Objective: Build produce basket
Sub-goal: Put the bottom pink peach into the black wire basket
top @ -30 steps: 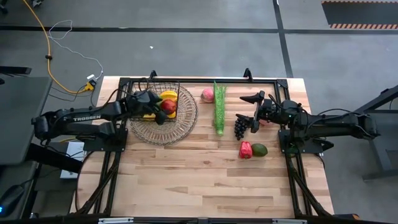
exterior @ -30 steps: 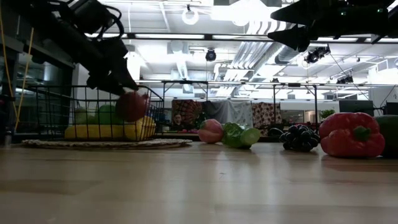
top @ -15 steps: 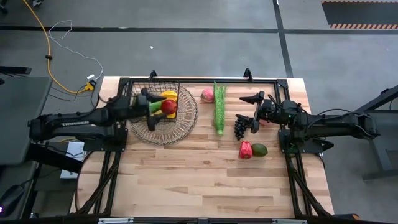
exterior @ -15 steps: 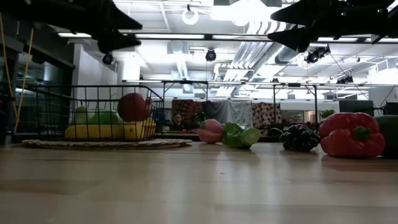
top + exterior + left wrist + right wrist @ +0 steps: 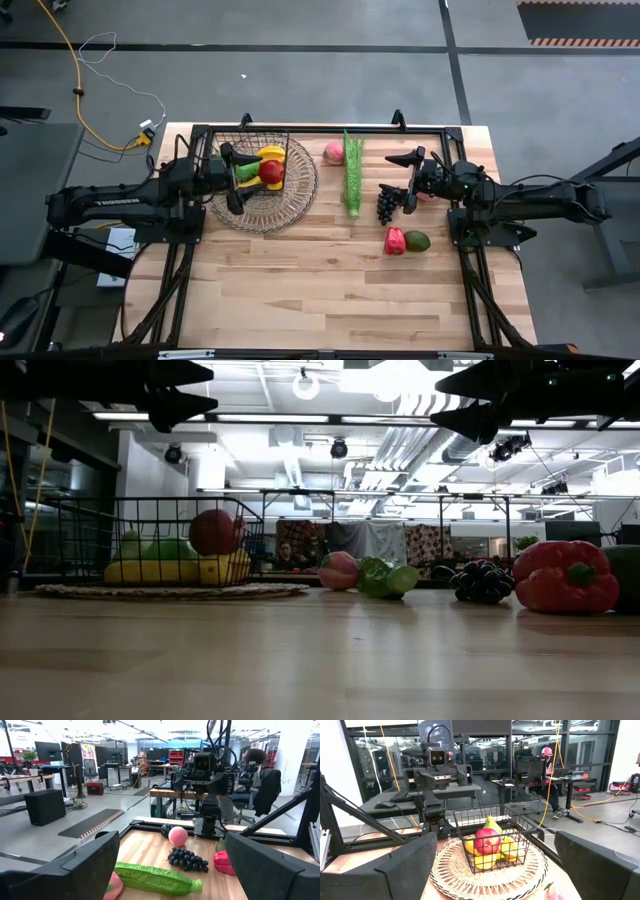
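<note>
Left tool [image 5: 232, 175]: fingers spread wide, empty, raised at 9 o'clock edge of basket [image 5: 262, 152], clear of load.

Basket sits on wicker tray [image 5: 290, 205], 10 o'clock of worktop [image 5: 330, 290]; holds bananas [image 5: 165, 571], red apple [image 5: 270, 171].

Loose toward 2 o'clock, within right arm's reach: peach [image 5: 333, 152], green stalk [image 5: 352, 175], grapes [image 5: 386, 205].

Right tool [image 5: 405, 178]: open, empty, poised over grapes, likely next pick.

Basket [image 5: 262, 160] holding red apple [image 5: 270, 171] (bananas beneath), grapes [image 5: 386, 205] outside
</note>
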### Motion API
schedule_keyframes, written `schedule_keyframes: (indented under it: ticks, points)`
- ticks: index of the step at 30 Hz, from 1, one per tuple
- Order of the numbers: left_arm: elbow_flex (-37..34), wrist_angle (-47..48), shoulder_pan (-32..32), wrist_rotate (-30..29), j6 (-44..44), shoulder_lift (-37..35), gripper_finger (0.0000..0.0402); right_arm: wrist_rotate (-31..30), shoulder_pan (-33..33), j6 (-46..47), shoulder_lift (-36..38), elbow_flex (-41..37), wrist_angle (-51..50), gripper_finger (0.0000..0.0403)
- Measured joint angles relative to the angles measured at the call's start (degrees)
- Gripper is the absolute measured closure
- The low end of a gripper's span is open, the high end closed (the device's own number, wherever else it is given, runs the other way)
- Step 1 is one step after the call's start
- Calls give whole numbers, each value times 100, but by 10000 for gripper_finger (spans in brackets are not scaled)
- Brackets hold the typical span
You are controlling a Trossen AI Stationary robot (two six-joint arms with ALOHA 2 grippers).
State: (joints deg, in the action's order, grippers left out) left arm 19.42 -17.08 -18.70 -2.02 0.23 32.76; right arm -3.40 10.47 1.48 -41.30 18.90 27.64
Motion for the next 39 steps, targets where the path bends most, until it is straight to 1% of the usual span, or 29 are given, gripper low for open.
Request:
schedule_keyframes:
  ticks: [14,17,20,23,27,31,33,36,39]
  points:
    - [0,7,0,-57,-2,6,51,-26,-1,38,0,0,2,10]
    - [0,7,0,-57,-3,6,51,-300,-1,394,0,0,-2,10]
    - [0,7,0,-57,-2,6,51,-779,8,1120,2,10,-223,10]
    - [0,7,0,-58,-2,6,51,-1226,130,1726,-2,217,-1115,10]
    - [0,7,0,-292,-2,6,51,-1732,299,2620,-160,790,-2936,10]
    - [0,34,-4,-380,-2,8,51,-2352,367,3403,-627,1269,-4700,10]
    - [0,54,-2,-380,-2,8,51,-2671,451,3962,-941,1449,-5611,10]
    - [0,55,-2,-380,-2,8,51,-2758,637,4715,-1384,1703,-6784,10]
    - [0,59,-2,-378,-2,8,51,-2559,782,5184,-1774,1862,-7595,10]
